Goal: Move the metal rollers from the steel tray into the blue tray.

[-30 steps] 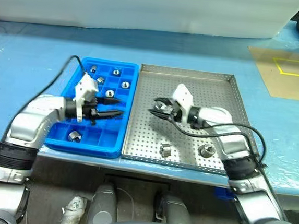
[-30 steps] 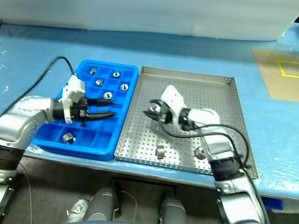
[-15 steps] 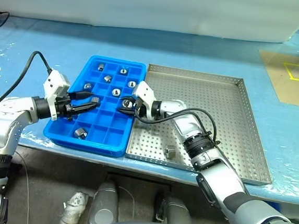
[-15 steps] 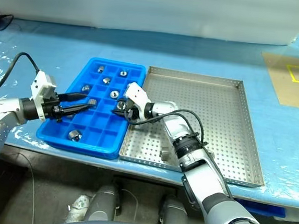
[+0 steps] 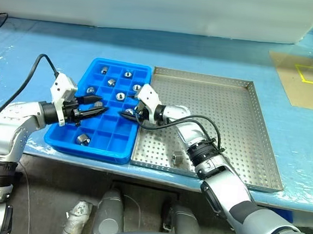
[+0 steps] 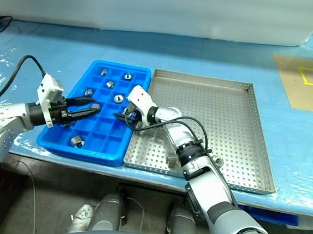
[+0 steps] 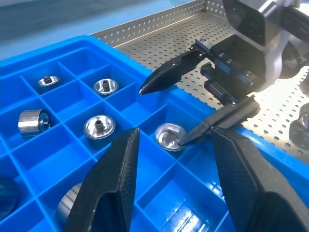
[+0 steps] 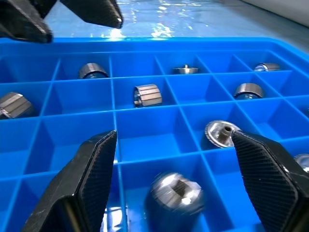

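Right tool (image 5: 129, 113) reaches over the blue tray's (image 5: 67, 135) edge that faces the steel tray (image 5: 227, 128), fingers spread wide. A roller (image 8: 175, 193) sits free in the compartment just below them, gripped by neither finger; in the left wrist view one fingertip (image 7: 193, 137) lies against its rim, the other hangs above.

Left tool (image 5: 94, 105) hovers over the opposite side of the blue tray, pointing toward the right tool. Fingers part-spread, nothing between them.

Blue tray lies on the blue-covered desk (image 5: 35, 57), flush against the steel tray on the robot's left. Metal rollers in its compartments: several scattered through the far rows (image 5: 120, 96), one (image 5: 81, 139) alone near the front left corner.

Steel tray: one roller (image 5: 177, 158) remains on the perforated floor near the front edge, toward the corner next to the blue tray. A second one (image 6: 216, 163) shows just past the right forearm in the right eye view.

A tan mat with yellow lines (image 5: 307, 81) lies on the desk's far right.
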### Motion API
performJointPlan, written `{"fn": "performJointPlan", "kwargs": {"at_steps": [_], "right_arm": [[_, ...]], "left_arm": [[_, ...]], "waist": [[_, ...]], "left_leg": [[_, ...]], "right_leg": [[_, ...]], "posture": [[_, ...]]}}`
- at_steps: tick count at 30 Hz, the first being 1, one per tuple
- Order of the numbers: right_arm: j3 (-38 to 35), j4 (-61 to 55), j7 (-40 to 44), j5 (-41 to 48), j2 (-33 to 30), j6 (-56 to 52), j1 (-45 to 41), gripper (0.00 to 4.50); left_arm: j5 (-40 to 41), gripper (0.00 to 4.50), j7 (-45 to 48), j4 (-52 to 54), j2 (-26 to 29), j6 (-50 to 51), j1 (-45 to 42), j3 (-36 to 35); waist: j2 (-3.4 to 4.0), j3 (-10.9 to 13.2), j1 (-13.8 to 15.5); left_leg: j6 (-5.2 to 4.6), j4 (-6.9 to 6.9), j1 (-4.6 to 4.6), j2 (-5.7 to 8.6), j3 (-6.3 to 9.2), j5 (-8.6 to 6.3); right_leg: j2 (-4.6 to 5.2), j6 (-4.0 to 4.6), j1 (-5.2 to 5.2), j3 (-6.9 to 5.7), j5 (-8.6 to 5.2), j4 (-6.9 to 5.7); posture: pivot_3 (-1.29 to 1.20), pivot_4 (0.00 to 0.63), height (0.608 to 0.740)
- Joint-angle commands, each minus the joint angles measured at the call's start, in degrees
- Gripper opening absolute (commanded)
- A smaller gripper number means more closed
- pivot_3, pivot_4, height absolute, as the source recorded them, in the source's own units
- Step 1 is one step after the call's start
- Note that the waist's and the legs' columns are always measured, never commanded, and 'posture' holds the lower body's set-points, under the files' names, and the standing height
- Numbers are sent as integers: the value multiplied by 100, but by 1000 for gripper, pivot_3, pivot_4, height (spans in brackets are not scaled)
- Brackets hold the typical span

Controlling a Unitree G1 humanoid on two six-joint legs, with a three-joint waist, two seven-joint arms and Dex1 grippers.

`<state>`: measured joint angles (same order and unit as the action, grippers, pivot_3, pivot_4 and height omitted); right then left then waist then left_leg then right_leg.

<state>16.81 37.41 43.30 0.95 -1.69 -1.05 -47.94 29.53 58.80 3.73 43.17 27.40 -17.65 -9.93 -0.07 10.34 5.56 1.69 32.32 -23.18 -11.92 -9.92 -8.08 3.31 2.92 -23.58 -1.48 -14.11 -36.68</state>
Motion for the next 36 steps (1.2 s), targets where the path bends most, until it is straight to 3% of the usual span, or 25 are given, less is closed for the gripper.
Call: {"fn": "performJointPlan", "kwargs": {"at_steps": [1, 9, 15, 22, 29, 36], "right_arm": [[-326, -377, -131, 122, -137, 36, -5, 3710], [-765, -2924, 788, 891, -1479, -1515, 926, 3710], [-1486, -5223, 1760, 1911, -3621, -3338, 2482, 3710], [-1932, -5758, 1729, 1900, -4647, -3466, 3820, 3710], [-2264, -5817, 1562, 1944, -4897, -3354, 4858, 3710], [-1997, -4968, 1247, 1545, -4701, -2818, 4977, 3710]], "left_arm": [[100, 2459, 87, 163, -29, 20, -114, 76], [133, 2459, 157, 223, -311, 66, -312, 478], [57, 2459, 384, -14, -740, -31, -625, 970], [-192, 2459, 669, -520, -975, -304, -889, 1314], [-320, 2459, 846, -944, -1088, -493, -1088, 1387], [-465, 2459, 987, -1202, -1101, -665, -1260, 1387]], "waist": [[0, 0, 0], [-2, 1, 1], [1, 1, 51], [6, -4, -174], [5, -4, -201], [5, -4, -258]], "left_leg": [[0, 0, 0, 0, 0, 0], [-1, 2, 0, 3, -1, 0], [-2, -7, 9, 4, -2, -1], [-18, -13, 51, 3, -12, -11], [-44, -10, 53, 6, -18, -27], [-50, -6, 53, 8, -18, -30]], "right_leg": [[0, 0, 0, 1, 0, 0], [-1, -2, 4, 4, 1, 3], [-7, -9, 18, 6, -3, 15], [-9, -19, 41, 25, -11, 23], [-6, -21, 49, 30, -12, 38], [0, -21, 56, 27, -11, 42]], "posture": [[86, 150, 740], [-6, 150, 740], [-86, 150, 740], [-154, 150, 740], [-196, 150, 740], [-189, 150, 740]]}}
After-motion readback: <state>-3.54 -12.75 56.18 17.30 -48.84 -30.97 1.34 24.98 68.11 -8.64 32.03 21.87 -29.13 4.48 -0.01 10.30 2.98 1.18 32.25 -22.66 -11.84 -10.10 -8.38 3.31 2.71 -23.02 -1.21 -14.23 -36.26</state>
